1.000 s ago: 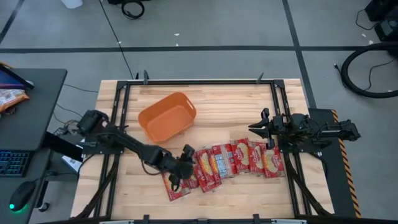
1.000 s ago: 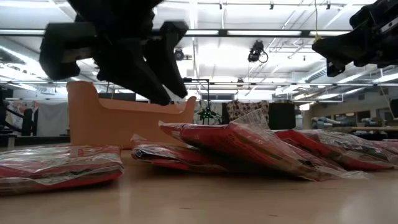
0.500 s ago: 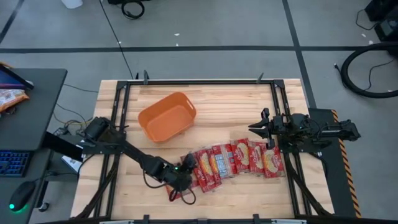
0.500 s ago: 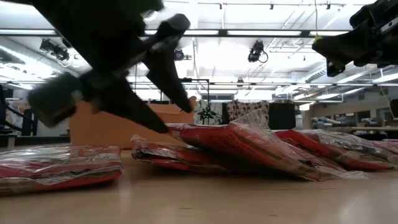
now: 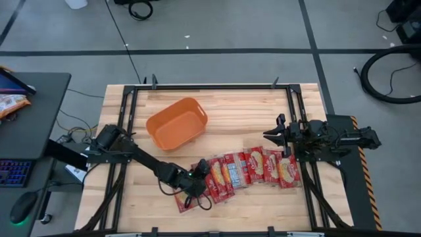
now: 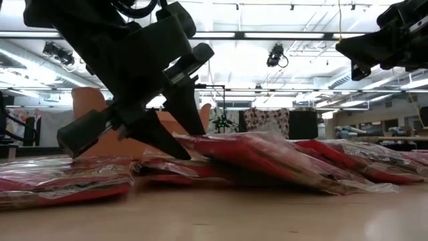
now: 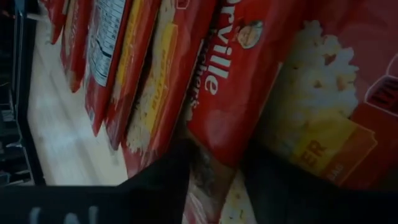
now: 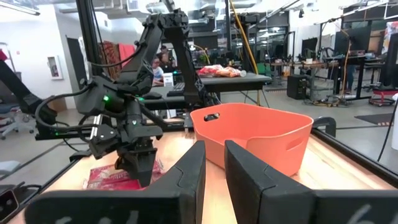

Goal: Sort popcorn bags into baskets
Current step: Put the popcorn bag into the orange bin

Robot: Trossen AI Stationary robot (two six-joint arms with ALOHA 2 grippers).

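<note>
Left gripper down on the left end of the overlapping popcorn bags, fingers apart and straddling the edge of one packet, not yet clamped on it. Likely fault: closing here could pinch two overlapped bags, or drag the row toward the near table edge. Open board toward the empty orange basket; right gripper parked above the row's right end, fingers slightly apart, holding nothing.

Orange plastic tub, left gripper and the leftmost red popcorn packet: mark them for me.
Orange plastic tub (image 5: 176, 123): high view, inside floor.
Left gripper (image 5: 197, 184): high view, at its tips.
Leftmost red popcorn packet (image 6: 63, 178): low view, near edge.
</note>
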